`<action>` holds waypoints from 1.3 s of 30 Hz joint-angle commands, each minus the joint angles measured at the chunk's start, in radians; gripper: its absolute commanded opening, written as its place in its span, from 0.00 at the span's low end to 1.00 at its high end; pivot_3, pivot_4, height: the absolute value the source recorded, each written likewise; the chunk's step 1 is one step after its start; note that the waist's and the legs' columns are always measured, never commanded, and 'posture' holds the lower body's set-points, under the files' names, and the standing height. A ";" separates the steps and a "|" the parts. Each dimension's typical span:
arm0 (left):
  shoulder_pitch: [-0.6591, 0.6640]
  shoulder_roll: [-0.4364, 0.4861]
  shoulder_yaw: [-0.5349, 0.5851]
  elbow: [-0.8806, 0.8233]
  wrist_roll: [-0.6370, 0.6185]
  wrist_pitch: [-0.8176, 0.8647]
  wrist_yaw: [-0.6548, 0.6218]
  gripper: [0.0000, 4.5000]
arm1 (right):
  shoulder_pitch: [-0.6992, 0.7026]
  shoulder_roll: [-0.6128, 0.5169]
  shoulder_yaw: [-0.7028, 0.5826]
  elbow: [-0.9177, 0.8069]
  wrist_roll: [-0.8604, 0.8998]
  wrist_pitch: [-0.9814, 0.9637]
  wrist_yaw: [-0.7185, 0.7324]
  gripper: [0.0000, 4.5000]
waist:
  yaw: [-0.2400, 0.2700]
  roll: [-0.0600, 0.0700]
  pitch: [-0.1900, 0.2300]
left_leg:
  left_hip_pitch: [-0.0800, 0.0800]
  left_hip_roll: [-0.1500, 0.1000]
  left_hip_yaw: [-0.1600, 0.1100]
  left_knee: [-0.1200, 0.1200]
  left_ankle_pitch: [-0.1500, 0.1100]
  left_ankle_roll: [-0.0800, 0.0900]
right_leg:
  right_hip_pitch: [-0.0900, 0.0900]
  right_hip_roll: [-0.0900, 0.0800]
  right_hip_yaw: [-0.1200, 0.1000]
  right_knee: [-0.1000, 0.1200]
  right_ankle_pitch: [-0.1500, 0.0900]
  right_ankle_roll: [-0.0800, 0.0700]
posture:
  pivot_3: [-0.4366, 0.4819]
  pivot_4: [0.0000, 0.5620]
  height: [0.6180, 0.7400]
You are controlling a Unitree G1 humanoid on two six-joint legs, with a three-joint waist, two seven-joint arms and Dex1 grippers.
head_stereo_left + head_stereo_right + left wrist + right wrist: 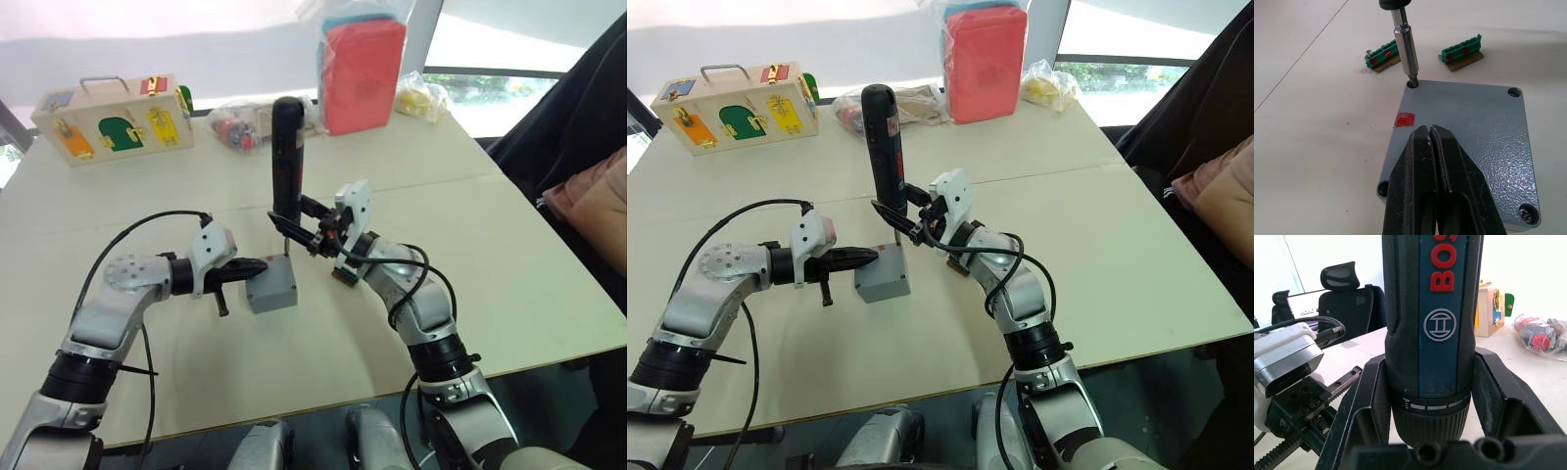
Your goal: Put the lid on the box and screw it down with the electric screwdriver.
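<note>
The grey box (272,293) stands mid-table with the lid (1474,127) lying flat on it. A red mark (1404,120) sits near one lid corner, and a screw (1527,213) shows in another corner. My left gripper (1430,130) is shut, its tips resting over the lid's left part. My right gripper (300,228) is shut on the electric screwdriver (287,147), holding it upright. Its metal bit (1405,46) stands in the lid's corner hole beside the red mark.
Two green connector blocks (1382,52) (1462,49) lie to the right of the box. At the table's far side stand a wooden latch box (113,117), a red package (362,73) and plastic bags (235,122). Dark clothing (578,127) borders the table's right edge.
</note>
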 commanded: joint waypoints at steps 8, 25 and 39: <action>0.035 0.005 -0.018 -0.014 0.013 0.015 -0.004 0.00 | -0.022 0.019 0.019 0.014 -0.019 -0.064 0.015 0.41 | 0.000 0.000 0.000 | 0.001 0.000 0.000 0.000 0.000 0.000 | 0.001 0.000 0.000 0.000 0.000 0.000 | 0.48 0.27 1.00; 0.038 0.000 -0.031 -0.007 0.028 0.006 -0.008 0.00 | -0.014 -0.037 0.058 0.052 -0.036 0.048 0.062 0.41 | 0.002 0.000 -0.001 | 0.015 0.000 0.000 -0.004 -0.001 0.001 | 0.014 0.000 0.000 -0.003 0.000 0.000 | 0.48 0.27 1.00; 0.055 0.000 -0.050 0.002 0.048 -0.012 -0.007 0.00 | 0.039 -0.058 0.096 0.075 -0.087 0.125 0.012 0.41 | 0.004 0.002 -0.022 | 0.032 0.001 0.002 -0.015 -0.002 0.002 | 0.027 0.000 0.002 -0.007 -0.001 0.000 | 0.48 0.27 1.00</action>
